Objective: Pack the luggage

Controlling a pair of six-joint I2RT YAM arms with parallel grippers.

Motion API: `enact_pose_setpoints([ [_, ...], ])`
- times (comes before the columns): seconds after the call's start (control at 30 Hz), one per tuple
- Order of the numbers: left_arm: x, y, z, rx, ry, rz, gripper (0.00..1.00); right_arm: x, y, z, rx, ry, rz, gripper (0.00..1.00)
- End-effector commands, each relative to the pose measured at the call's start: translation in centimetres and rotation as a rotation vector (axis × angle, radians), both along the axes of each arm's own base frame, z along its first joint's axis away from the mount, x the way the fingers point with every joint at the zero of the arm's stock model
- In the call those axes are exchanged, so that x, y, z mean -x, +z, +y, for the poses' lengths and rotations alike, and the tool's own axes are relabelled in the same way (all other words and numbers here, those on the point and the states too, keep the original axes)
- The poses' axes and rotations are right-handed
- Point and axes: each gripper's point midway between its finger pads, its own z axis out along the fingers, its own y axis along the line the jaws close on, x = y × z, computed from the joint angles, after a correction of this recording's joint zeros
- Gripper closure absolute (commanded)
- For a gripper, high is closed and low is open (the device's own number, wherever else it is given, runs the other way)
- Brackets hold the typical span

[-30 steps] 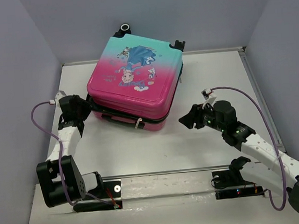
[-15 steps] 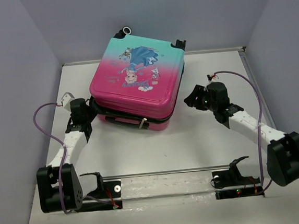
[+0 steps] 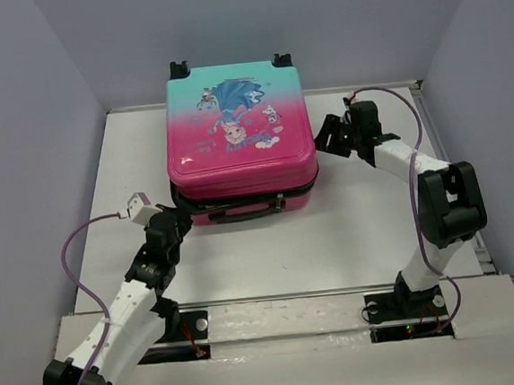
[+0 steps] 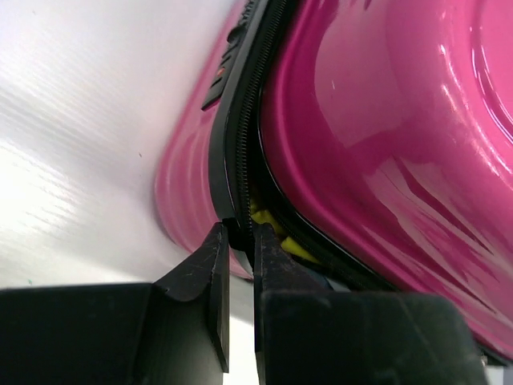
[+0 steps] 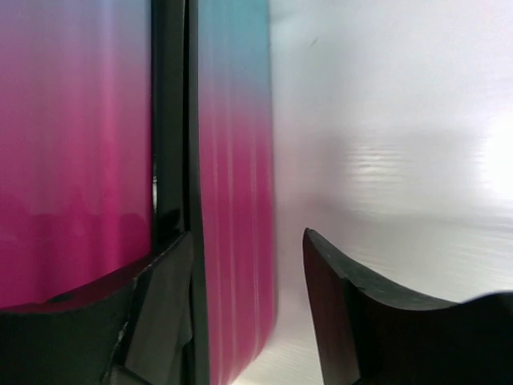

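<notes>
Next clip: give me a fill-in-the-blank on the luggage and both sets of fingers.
1. The left fingers pinch the black toothed ___ at the near left corner of the luggage.
2. The item peeking from the gap there is ___.
3. The right fingers stand ___ at the luggage's right side.
Missing words: zipper; yellow; open.

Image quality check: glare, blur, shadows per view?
Top external: sharp, evenly lit, with a soft shadow under the luggage. Left wrist: table blown out, specular streaks on the shell, left end effector silhouetted. Right wrist: luggage smeared and out of focus, table glare at right, right end effector dark.
</notes>
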Motion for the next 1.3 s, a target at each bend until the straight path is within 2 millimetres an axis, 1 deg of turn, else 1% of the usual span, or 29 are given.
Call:
enact_pose_setpoints([
  [0.0,2.4,1.0,-7.3,0.127,-0.323,-0.017,0.94,-1.3,12.0,0.3,0.026,0.076,-0.227,0.34],
  [0.03,2.5,1.2,-7.5,0.133,-0.330,-0.024,0.94,-0.9,12.1,-0.8,0.075,0.040,-0.224,0.33],
  [0.07,2.4,1.8,-7.8,0.140,-0.337,-0.039,0.94,0.4,12.0,-2.9,0.162,-0.025,-0.222,0.32],
  [0.1,2.4,2.2,-7.9,0.142,-0.342,-0.049,0.94,1.4,11.8,-3.7,0.188,-0.046,-0.216,0.32],
  [0.13,2.3,2.6,-8.0,0.147,-0.345,-0.059,0.94,2.4,11.4,-4.3,0.206,-0.061,-0.213,0.32],
  [0.17,2.2,3.2,-8.2,0.160,-0.351,-0.077,0.94,4.9,10.7,-4.9,0.209,-0.063,-0.207,0.32],
  [0.23,2.0,4.0,-8.4,0.169,-0.355,-0.096,0.94,7.5,9.8,-4.8,0.173,-0.053,-0.209,0.36],
  [0.27,1.9,4.7,-8.7,0.179,-0.363,-0.113,0.94,10.1,9.0,-4.2,0.111,-0.019,-0.237,0.48],
  [0.3,1.9,4.9,-8.9,0.186,-0.370,-0.119,0.94,11.6,8.9,-2.9,0.073,0.029,-0.262,0.54],
  [0.33,2.0,5.3,-9.3,0.199,-0.391,-0.124,0.94,13.7,8.7,0.0,0.024,0.130,-0.282,0.68],
  [0.37,2.1,5.4,-9.7,0.209,-0.401,-0.129,0.94,15.0,8.7,1.5,0.004,0.175,-0.313,0.77],
  [0.4,2.2,5.8,-10.0,0.223,-0.409,-0.140,0.94,16.7,7.8,2.7,0.010,0.218,-0.311,0.80],
  [0.43,2.3,5.9,-10.2,0.228,-0.414,-0.142,0.94,18.9,7.5,5.5,0.018,0.309,-0.317,0.81],
  [0.5,2.7,6.1,-11.1,0.240,-0.437,-0.145,0.94,19.2,6.3,5.9,0.078,0.290,-0.313,0.74],
  [0.53,2.8,6.1,-11.2,0.246,-0.430,-0.149,0.94,18.9,5.4,5.8,0.106,0.268,-0.296,0.67],
  [0.57,3.0,6.2,-11.4,0.250,-0.434,-0.151,0.94,18.6,5.1,5.7,0.111,0.253,-0.293,0.52],
  [0.63,3.5,6.2,-12.2,0.259,-0.458,-0.149,0.94,18.2,4.1,5.5,0.133,0.237,-0.277,0.44],
  [0.67,3.6,6.2,-12.2,0.256,-0.454,-0.149,0.94,17.7,4.1,5.4,0.146,0.223,-0.289,0.39],
  [0.7,3.8,6.3,-12.6,0.256,-0.467,-0.151,0.94,17.6,3.8,5.4,0.160,0.223,-0.288,0.39],
  [0.73,3.8,6.1,-12.6,0.251,-0.466,-0.148,0.94,17.0,3.0,5.0,0.194,0.197,-0.274,0.39],
  [0.83,4.0,6.2,-12.6,0.254,-0.469,-0.150,0.94,15.9,2.6,4.2,0.245,0.145,-0.275,0.39],
  [0.87,4.0,6.2,-12.6,0.253,-0.468,-0.152,0.94,15.5,2.3,3.7,0.269,0.116,-0.273,0.41],
  [0.93,4.1,6.0,-12.6,0.252,-0.469,-0.149,0.94,15.1,2.3,3.5,0.283,0.099,-0.274,0.42],
  [0.97,4.2,5.8,-12.6,0.255,-0.471,-0.145,0.94,14.9,2.1,3.4,0.298,0.099,-0.275,0.43],
  [1.03,4.2,5.7,-12.6,0.253,-0.469,-0.144,0.94,14.1,2.5,4.0,0.298,0.105,-0.299,0.43],
  [1.07,4.2,5.7,-12.4,0.243,-0.464,-0.144,0.94,13.8,2.0,4.3,0.311,0.116,-0.286,0.44],
  [1.1,4.1,5.6,-12.2,0.228,-0.456,-0.140,0.94,13.4,2.5,4.6,0.313,0.121,-0.298,0.44],
  [1.23,3.7,5.9,-10.3,0.124,-0.387,-0.123,0.94,12.6,3.0,4.6,0.327,0.107,-0.311,0.44],
  [1.27,3.5,6.0,-9.5,0.082,-0.353,-0.107,0.81,12.3,3.3,4.6,0.333,0.097,-0.320,0.44],
])
